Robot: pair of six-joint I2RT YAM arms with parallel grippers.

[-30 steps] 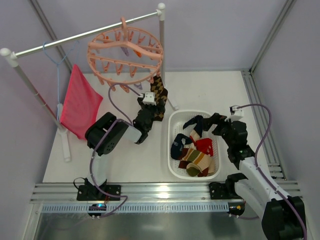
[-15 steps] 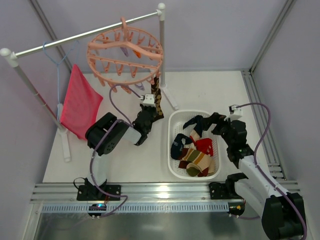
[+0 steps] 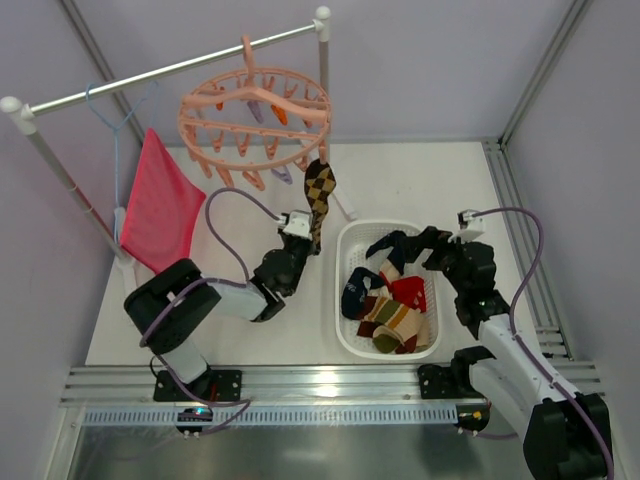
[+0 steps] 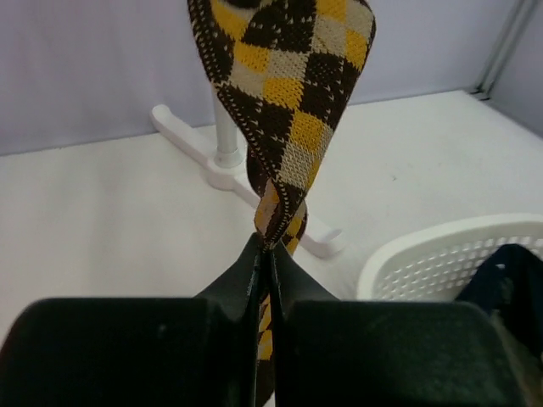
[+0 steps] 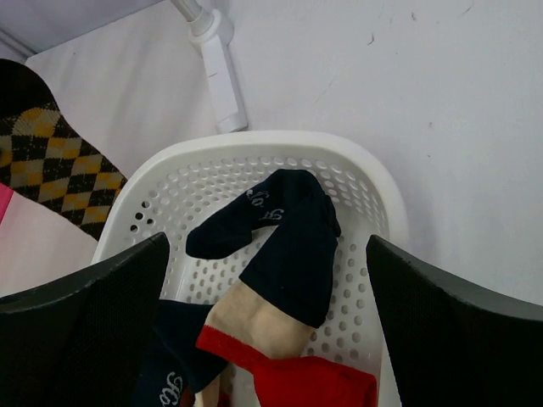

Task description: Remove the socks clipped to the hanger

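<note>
Left hand: jaws fully closed, pinching the lower end of the brown-tan diamond-patterned sock. The fabric bunches to a narrow strip where it enters the jaws, and a short tail shows below them.

That sock hangs from the near right edge of the salmon-pink ring hanger. Its upper end sits among the pegs, and the clip itself is too small to make out. The sock runs down from the ring to the left hand, clear of the counter.

The hanger hangs by its hook from the grey rail. A light-blue wire hanger with a pink-red cloth hangs further left on the same rail.

Right hand: jaws spread wide, holding nothing, poised over the far right part of the white basket.

Basket contents: a dark navy sock directly below the right hand, a red sock beside it, and a brown-tan striped sock towards the near end. The basket stands on the counter just right of the left hand.
</note>
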